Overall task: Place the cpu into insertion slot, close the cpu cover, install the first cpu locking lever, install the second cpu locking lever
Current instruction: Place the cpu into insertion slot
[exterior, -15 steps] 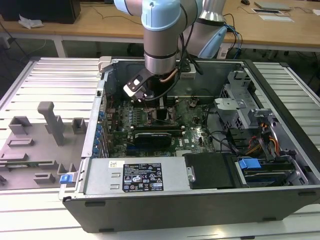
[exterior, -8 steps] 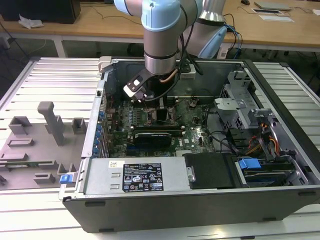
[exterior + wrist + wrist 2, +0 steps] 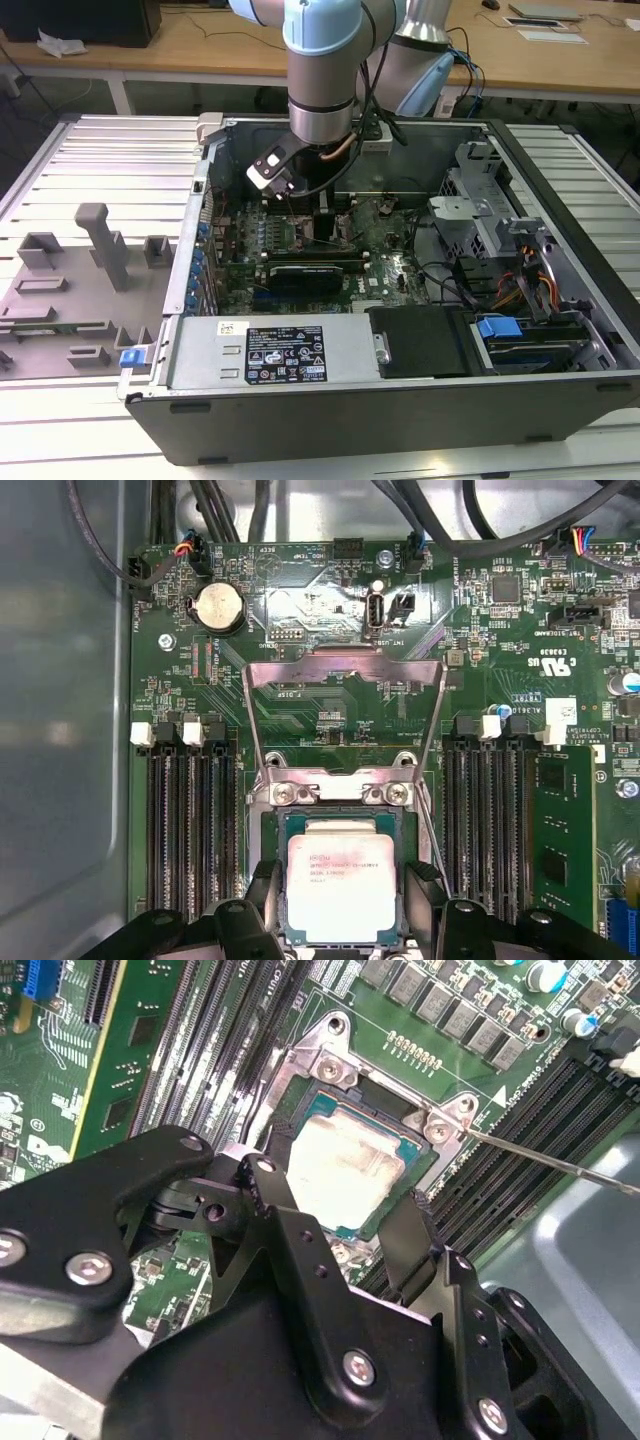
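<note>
Between spread fingers (image 3: 263,885), printed cpu (image 3: 341,888) in insertion slot (image 3: 340,813)

One cpu (image 3: 340,885). One cover (image 3: 343,670), raised beside the cpu. Two screws (image 3: 285,794) between cpu and cover. One coin battery (image 3: 217,608). Two memory-slot banks (image 3: 190,820), one on each side of the cpu. One case (image 3: 400,420). One arm (image 3: 320,70).

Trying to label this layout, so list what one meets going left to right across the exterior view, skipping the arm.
Left to right: grey T-shaped plastic post → small blue plastic clip → white printed rectangular label → matte black rectangular box → bright blue plastic latch.
</note>
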### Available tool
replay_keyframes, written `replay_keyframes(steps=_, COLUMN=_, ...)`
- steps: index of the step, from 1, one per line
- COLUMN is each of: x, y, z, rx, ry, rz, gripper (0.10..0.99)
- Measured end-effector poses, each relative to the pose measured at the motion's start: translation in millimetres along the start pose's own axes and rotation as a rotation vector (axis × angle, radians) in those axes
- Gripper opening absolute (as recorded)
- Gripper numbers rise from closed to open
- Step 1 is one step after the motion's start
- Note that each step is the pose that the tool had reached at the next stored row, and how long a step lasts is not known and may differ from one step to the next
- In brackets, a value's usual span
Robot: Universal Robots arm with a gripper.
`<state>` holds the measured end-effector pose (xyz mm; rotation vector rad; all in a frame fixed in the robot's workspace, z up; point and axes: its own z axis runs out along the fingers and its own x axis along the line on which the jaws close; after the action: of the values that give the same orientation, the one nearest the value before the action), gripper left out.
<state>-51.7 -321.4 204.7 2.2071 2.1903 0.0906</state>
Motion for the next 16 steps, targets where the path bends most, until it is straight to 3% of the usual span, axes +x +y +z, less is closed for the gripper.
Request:
replay_keyframes(steps=8, x=0.0, y=0.1, z=-1.6, rx=0.0, ry=0.0, rz=0.0, gripper=0.616)
replay_keyframes(steps=12, x=0.0, y=0.1, z=-2.1, rx=0.0, ry=-0.0001, rz=0.0, gripper=0.29)
replay_keyframes(steps=13, x=0.0, y=0.1, z=-2.2, rx=0.0, ry=-0.0001, rz=0.0, gripper=0.29)
replay_keyframes(steps=15, x=0.1, y=0.1, z=-2.3, rx=0.0, ry=-0.0001, rz=0.0, gripper=0.169)
replay_keyframes(steps=16, x=0.0, y=0.1, z=-2.4, rx=0.0, ry=-0.0001, rz=0.0, gripper=0.169)
